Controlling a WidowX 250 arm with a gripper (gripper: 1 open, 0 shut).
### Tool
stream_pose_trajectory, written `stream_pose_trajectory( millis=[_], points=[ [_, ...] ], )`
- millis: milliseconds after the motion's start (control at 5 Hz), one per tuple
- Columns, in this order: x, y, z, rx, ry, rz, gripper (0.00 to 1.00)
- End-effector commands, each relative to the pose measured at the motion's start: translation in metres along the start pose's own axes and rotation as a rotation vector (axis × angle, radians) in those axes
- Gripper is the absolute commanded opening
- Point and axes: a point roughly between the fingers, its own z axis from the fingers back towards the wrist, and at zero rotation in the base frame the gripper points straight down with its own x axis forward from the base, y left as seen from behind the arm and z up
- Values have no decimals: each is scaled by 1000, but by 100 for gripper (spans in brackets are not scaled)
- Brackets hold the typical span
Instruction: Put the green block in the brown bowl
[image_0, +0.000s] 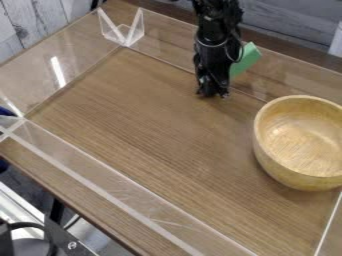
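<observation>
The green block (243, 56) lies tilted on the wooden table just right of my black gripper (210, 90), and the arm hides its left end. The gripper points steeply down with its fingertips at the table surface, left of and in front of the block. Its jaws are shut and nothing shows between them. The brown bowl (267, 152) stands empty at the right, nearer the camera than the gripper and well apart from it.
A low clear plastic wall (80, 170) runs round the wooden tabletop (134, 110). A small clear plastic stand (122, 28) sits at the back left corner.
</observation>
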Motion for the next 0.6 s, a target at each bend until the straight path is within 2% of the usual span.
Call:
stream_pose_trajectory(
  millis=[0,200,400],
  points=[
    [13,10,15,37,-41,-33,0],
    [16,11,19,46,-52,-63,0],
    [12,13,30,29,-88,-49,0]
  ],
)
